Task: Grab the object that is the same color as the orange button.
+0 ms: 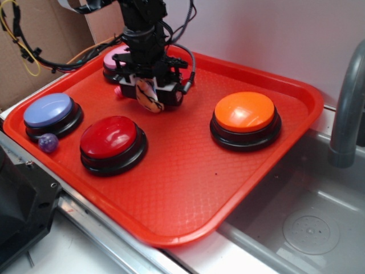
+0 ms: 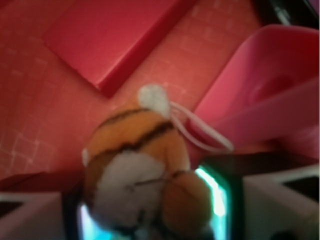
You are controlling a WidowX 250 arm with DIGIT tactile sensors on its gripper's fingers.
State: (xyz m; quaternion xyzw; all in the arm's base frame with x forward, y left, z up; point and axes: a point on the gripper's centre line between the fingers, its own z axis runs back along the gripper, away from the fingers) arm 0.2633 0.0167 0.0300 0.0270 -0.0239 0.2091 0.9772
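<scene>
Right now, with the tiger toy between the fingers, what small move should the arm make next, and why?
Probably a short straight lift. The gripper appears shut on the tiger toy, which sits between its fingers in the wrist view. In the exterior view the toy hangs low over the red tray, close to the pink button behind it. Rising first would clear the tray and that button.

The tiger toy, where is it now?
In the exterior view, the tiger toy is held in the gripper at the tray's back left, between the pink button and the orange button.
</scene>
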